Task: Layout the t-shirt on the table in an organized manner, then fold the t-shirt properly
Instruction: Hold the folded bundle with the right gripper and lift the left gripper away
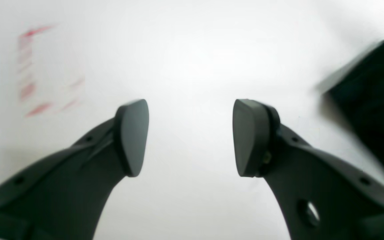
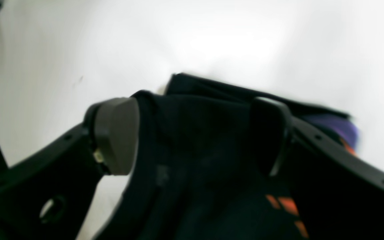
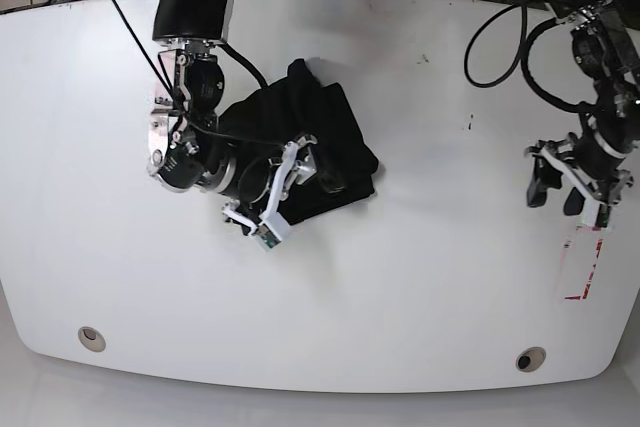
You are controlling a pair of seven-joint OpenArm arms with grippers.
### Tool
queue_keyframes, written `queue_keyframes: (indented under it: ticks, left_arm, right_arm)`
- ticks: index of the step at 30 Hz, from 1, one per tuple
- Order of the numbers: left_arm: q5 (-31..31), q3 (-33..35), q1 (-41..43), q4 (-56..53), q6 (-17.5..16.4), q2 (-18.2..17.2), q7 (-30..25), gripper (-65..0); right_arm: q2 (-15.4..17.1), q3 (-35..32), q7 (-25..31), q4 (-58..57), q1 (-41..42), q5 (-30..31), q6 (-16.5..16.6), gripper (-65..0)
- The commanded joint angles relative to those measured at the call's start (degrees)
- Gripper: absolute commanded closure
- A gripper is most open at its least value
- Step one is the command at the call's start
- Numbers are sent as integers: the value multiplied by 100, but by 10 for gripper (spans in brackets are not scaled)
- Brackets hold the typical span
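Observation:
The black t-shirt (image 3: 322, 132) lies bunched in a heap left of the middle of the white table (image 3: 420, 277). My right gripper (image 3: 278, 195) is down over the heap's front edge. In the right wrist view that gripper (image 2: 195, 136) is open, its pads wide apart with dark t-shirt (image 2: 198, 156) cloth between and under them; bits of purple and orange print show at the right. My left gripper (image 3: 560, 187) is far off at the table's right side. Seen from the left wrist, it (image 1: 190, 136) is open over bare white table (image 1: 192, 60) with nothing between the fingers.
A red-and-white tape mark (image 3: 583, 267) (image 1: 35, 70) lies just in front of my left gripper. Two round grommet holes (image 3: 91, 338) (image 3: 530, 358) sit near the front edge. Black cables (image 3: 500, 47) hang at the back right. A blurred dark shape (image 1: 372, 110) fills the left wrist view's right edge.

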Motion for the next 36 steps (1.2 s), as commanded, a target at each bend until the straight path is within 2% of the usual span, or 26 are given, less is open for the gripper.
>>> queue_keyframes:
  ticks: [1, 5, 10, 17, 19, 22, 29, 32, 36]
  left_arm:
    - [-332, -197, -45, 117, -39, -357, -118, -372]
    - [-499, -478, 166, 117, -39, -639, -127, -372]
    - [-499, -707, 324, 117, -39, -683, -127, -372]
    - [-499, -795, 526, 117, -39, -683, -127, -372]
    - [-499, -786, 570, 117, -39, -683, -136, -372]
    - [-499, -786, 588, 117, -39, -683, -136, -372]
    - [-499, -777, 632, 117, -39, -683, -136, -372]
    - [-499, -768, 632, 117, -39, -683, -136, -372]
    - [-499, -768, 632, 117, -39, -683, -136, -372]
  right_arm:
    - [1, -299, 398, -44, 141, 5, 12, -498]
    - [1, -923, 715, -220, 211, -707, 12, -499]
    - [-16, -1486, 1198, -519, 211, -1516, 12, -498]
    - [-16, -1644, 1673, -1143, 352, -1867, 12, -493]
    - [-16, -1653, 1822, -1302, 361, -1876, 12, -474]
    - [-8, -1635, 1998, -1469, 370, -1876, 12, -398]
    - [-8, -1635, 2236, -1706, 370, -1876, 12, -141]
    - [-8, -1635, 2244, -1706, 370, -1885, 12, -54]
    - [1, -1635, 2244, -1644, 370, -1885, 12, -33]
